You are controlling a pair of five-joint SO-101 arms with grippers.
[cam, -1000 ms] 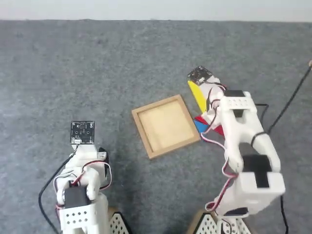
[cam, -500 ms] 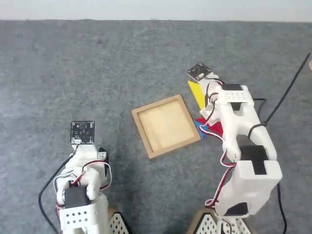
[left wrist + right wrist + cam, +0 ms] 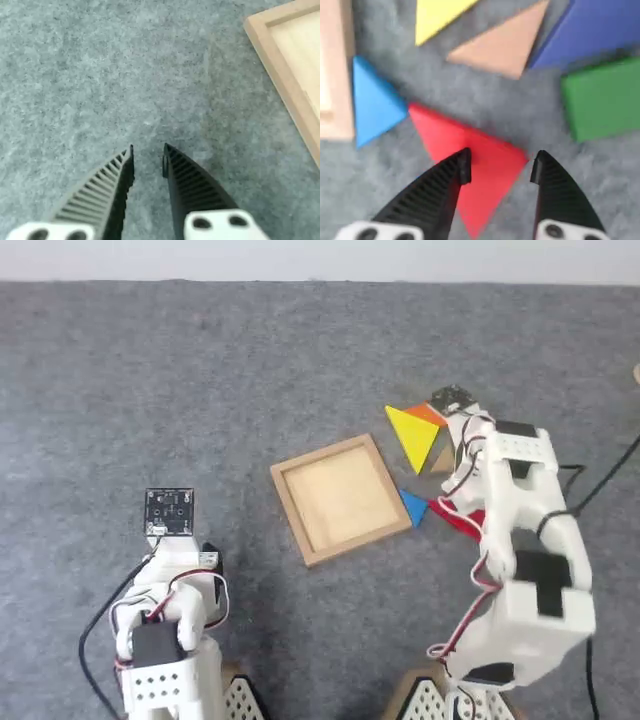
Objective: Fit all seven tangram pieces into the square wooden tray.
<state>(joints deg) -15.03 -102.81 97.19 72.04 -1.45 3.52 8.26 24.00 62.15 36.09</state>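
Note:
The square wooden tray (image 3: 292,522) lies empty mid-table, turned slightly; its corner (image 3: 260,30) shows in the left wrist view. To its right lie a yellow triangle (image 3: 412,435), an orange piece (image 3: 428,413), a small blue triangle (image 3: 413,506) and a red triangle (image 3: 462,519). My right gripper (image 3: 500,167) hangs open over the red triangle (image 3: 477,165), near the blue triangle (image 3: 372,102), yellow triangle (image 3: 437,15), tan triangle (image 3: 502,47), dark blue piece (image 3: 600,27) and green piece (image 3: 605,97). My left gripper (image 3: 147,152) hovers above bare carpet, its fingers slightly apart and holding nothing.
Grey carpet covers the table. The right arm (image 3: 515,530) stands over part of the piece cluster in the high view. The left arm (image 3: 170,580) rests near the front left, well apart from the tray. A pale wall strip (image 3: 320,260) bounds the far edge.
The right arm has swung to the right, uncovering the yellow triangle and orange piece. The left arm has stayed still.

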